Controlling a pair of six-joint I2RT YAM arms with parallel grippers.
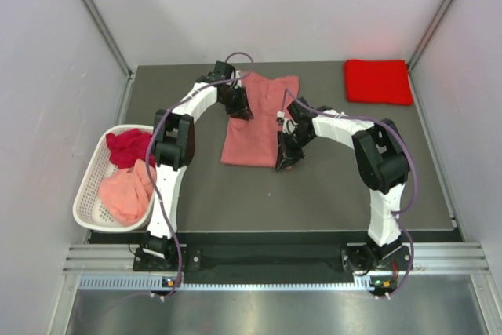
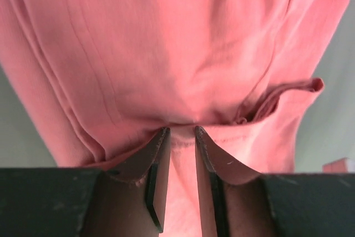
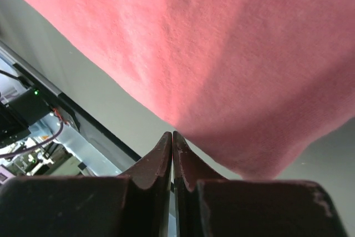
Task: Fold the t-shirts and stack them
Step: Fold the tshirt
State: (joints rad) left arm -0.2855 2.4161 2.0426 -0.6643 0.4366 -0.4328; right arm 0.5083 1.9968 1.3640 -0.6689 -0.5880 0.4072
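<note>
A salmon-pink t-shirt (image 1: 252,127) lies flat in the middle of the table, sleeves toward the back. My left gripper (image 1: 241,109) sits at its left edge; in the left wrist view the jaws (image 2: 181,131) are partly open over that t-shirt (image 2: 183,43), with cloth showing beyond the gap between them. My right gripper (image 1: 285,162) is at the t-shirt's near right corner. Seen from the right wrist, its jaws (image 3: 172,134) are pressed together where the hem of the t-shirt (image 3: 233,54) comes to a point. A bright red t-shirt (image 1: 378,81) lies folded at the back right.
A white slotted basket (image 1: 88,194) hangs over the table's left edge, holding a dark crimson shirt (image 1: 127,147) and a lighter salmon one (image 1: 129,190). Grey walls close in the table (image 1: 329,186) on three sides.
</note>
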